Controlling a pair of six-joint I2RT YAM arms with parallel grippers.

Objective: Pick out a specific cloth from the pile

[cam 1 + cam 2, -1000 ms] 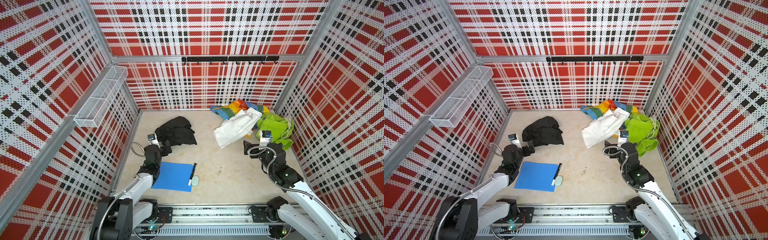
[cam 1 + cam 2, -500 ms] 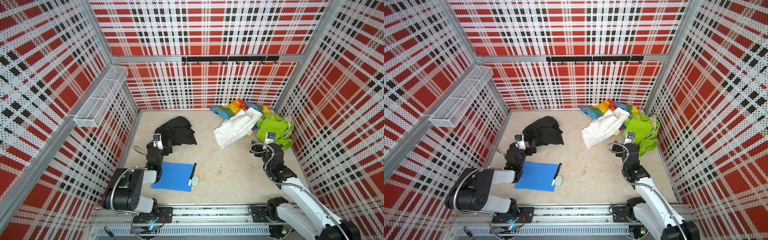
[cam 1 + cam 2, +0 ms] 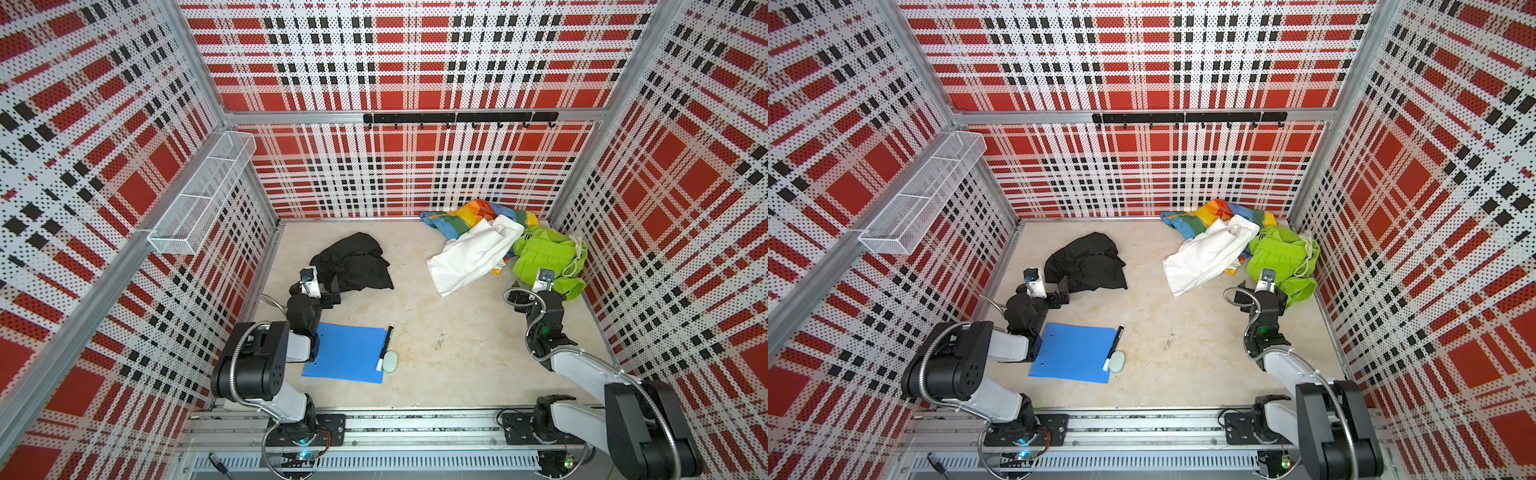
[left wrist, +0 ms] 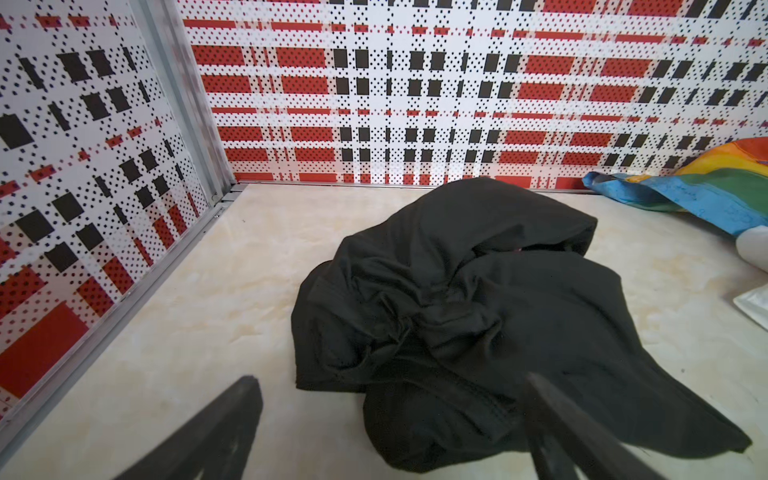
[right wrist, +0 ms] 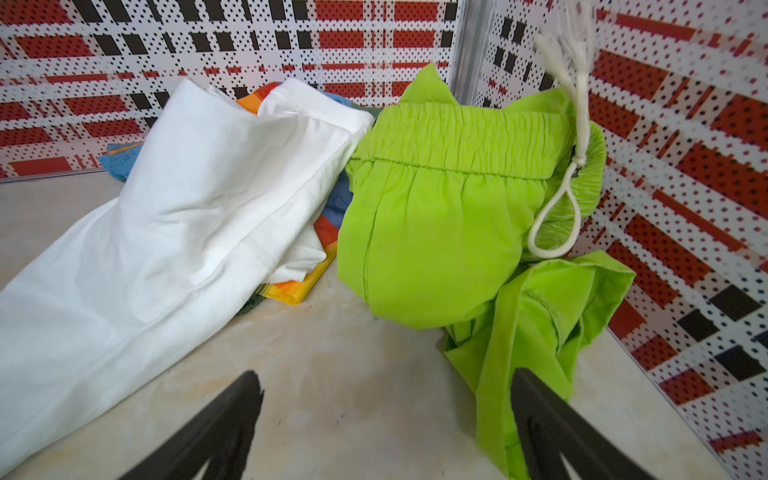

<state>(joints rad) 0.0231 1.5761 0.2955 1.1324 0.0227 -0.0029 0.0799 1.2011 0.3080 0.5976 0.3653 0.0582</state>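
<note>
Black cloth (image 3: 352, 266) lies crumpled alone on the worktop (image 3: 457, 374), left of centre, well apart from the pile (image 3: 473, 257) in the far right corner. Left hand (image 4: 390, 378) spread and empty at its near hem; right hand (image 5: 384, 374) spread, empty, facing the lime-green garment (image 5: 436, 232). Likely light, limp, matte, not slippery: judged best pinched at a raised fold in the bunched middle, since flat hem gives little purchase.
</note>
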